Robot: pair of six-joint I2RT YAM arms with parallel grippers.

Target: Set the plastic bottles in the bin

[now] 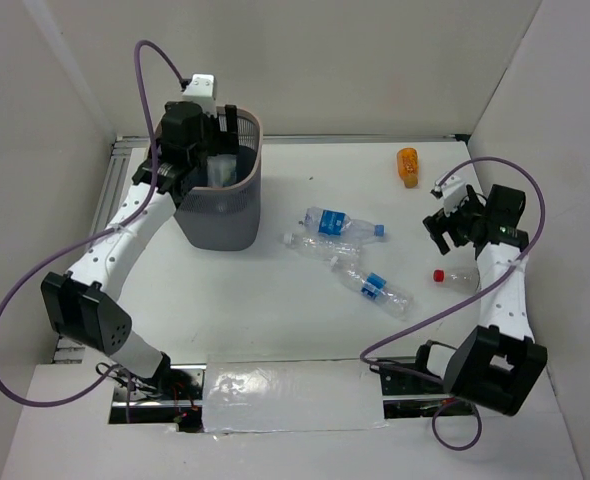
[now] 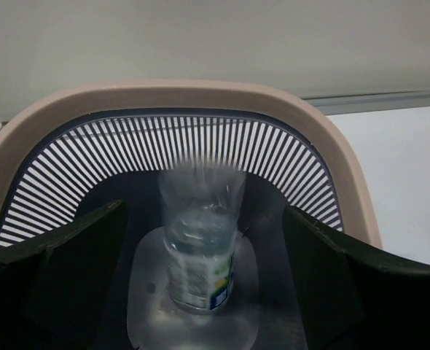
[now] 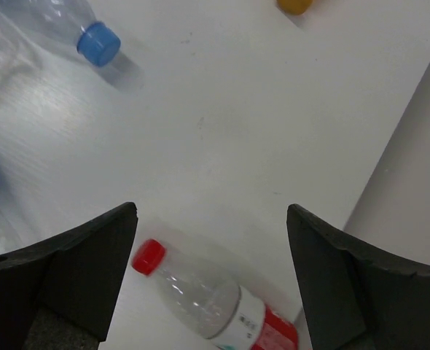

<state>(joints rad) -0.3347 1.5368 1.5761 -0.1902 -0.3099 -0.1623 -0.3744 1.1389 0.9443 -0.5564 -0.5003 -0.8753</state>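
Left hand (image 2: 204, 215) hangs over the bin (image 2: 178, 95), jaws wide, with a blurry bottle (image 2: 200, 240) down inside it. Right hand (image 3: 211, 211) is spread wide above the red-capped bottle (image 3: 200, 299), which lies on the tabletop (image 3: 237, 131) close to the wall. I'd grab it mid-body, square across. The other bottles (image 1: 375, 287) lie mid-tabletop

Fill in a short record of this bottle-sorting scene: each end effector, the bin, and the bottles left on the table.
Left end effector: open, over dark grey wire-mesh bin with beige rim
In bin: clear plastic bottle, blurred
Right end effector: open, over red-capped clear bottle lying on white table
Also on table: blue-capped clear bottle, blue-labelled clear bottle, small orange container
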